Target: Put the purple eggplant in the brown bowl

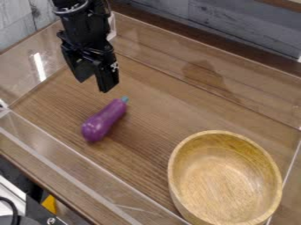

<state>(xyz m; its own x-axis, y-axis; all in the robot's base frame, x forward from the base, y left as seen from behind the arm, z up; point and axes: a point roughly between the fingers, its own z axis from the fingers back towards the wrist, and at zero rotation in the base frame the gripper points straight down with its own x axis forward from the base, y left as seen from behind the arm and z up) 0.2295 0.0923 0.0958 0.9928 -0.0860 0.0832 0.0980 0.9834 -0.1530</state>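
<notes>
Eggplant place: purple eggplant lies loose on the wooden table, at ten o'clock from the brown bowl, well apart.
Claw: gripper hangs above at eleven o'clock, jaws spread, nothing held.
Step judged: regrasp needed.
Grip advice: jaws should be closed across the fat middle, not the stem tip.
Risk: glossy skin may slip.
</notes>
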